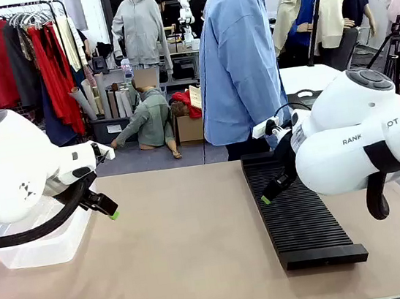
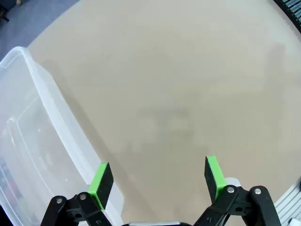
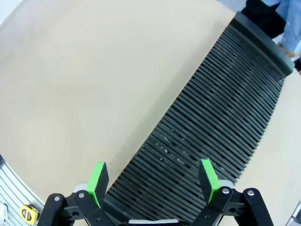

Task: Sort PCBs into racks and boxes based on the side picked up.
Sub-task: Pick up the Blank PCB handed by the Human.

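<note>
Hovering empty, pre-pick I reckon: left pincer (image 2: 157, 175) released by clear box (image 2: 33, 141) at worktop (image 1: 191, 246) left; right pincer (image 3: 153, 179) released over black rack (image 3: 211, 113). Next needs a PCB to grasp, then side check: rack or box.

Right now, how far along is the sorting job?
Nothing looks sorted yet: the long black ribbed rack has bare slots and the clear plastic tub looks empty. Nothing is in hand; the left gripper and right gripper hang open. All the sorting remains.
</note>
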`<state>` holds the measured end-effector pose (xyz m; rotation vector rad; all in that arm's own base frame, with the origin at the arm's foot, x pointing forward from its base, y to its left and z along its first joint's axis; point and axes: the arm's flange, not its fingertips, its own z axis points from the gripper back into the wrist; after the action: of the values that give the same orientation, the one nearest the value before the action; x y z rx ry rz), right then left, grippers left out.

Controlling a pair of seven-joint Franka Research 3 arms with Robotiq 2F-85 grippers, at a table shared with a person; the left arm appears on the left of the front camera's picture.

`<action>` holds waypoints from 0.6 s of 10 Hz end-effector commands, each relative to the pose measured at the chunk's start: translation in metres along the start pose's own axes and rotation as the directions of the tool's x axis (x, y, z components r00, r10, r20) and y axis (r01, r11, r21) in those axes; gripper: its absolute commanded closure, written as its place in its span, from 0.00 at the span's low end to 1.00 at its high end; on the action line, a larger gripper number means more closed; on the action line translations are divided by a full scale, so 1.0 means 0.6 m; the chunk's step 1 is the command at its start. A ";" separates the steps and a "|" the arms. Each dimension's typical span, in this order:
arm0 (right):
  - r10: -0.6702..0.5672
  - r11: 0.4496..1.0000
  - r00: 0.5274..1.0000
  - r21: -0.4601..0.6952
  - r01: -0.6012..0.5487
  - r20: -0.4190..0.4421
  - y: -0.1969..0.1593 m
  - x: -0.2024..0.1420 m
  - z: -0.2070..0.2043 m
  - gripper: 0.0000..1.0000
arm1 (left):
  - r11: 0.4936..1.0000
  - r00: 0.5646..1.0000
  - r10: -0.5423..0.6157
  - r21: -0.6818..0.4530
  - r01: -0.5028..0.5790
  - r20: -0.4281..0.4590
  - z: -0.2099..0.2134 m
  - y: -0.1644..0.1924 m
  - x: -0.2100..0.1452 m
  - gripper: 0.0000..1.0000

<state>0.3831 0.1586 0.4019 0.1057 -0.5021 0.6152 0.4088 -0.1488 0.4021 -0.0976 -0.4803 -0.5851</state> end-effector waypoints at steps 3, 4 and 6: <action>-0.005 1.000 1.000 0.000 0.005 0.001 -0.001 -0.001 0.004 0.00 | 1.000 1.000 0.002 -0.002 -0.002 -0.003 0.004 0.002 0.000 0.00; -0.005 1.000 1.000 0.000 0.005 0.001 -0.001 -0.001 0.004 0.00 | 1.000 1.000 0.002 -0.002 -0.002 -0.003 0.004 0.002 0.000 0.00; -0.005 1.000 1.000 0.000 0.005 0.001 -0.001 -0.001 0.004 0.00 | 1.000 1.000 0.002 -0.002 -0.002 -0.003 0.004 0.002 0.000 0.00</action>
<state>0.3831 0.1586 0.4019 0.1057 -0.5021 0.6152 0.4088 -0.1488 0.4021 -0.0976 -0.4803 -0.5851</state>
